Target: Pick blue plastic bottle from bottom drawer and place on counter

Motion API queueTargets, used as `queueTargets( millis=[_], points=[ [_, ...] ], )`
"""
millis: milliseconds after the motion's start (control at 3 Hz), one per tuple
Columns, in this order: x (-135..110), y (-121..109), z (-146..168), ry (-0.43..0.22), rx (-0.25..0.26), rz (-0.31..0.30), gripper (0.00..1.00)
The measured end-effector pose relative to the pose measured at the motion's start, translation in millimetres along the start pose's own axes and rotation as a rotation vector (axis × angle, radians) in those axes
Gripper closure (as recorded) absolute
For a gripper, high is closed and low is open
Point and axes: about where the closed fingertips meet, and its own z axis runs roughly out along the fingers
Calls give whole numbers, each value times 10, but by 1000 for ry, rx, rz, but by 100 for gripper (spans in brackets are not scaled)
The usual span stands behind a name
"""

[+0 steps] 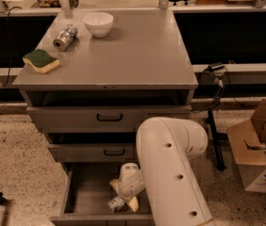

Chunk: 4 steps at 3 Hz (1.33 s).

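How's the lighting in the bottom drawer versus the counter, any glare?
Camera view: the counter is evenly lit with a soft sheen, no harsh glare; the bottom drawer is dimmer, in shadow; the gripper sits low inside it by the blue plastic bottle; the white arm hides the drawer's right part.

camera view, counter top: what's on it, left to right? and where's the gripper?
sponge → silver can → white bowl, all on the left part of the counter. The gripper is down in the open bottom drawer, at the blue plastic bottle.
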Motion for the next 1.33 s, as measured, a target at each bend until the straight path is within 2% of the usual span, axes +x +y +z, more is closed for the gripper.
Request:
queueTargets(
  millis=[333,667,1000,1333],
  points=[
    [-9,38,-123,11,-6,-4,19],
    [-6,82,-287,19,-21,-11,17],
    [36,127,-314,18,-38,-13,9],
    [84,97,-208,17,-35,-19,10]
  ],
)
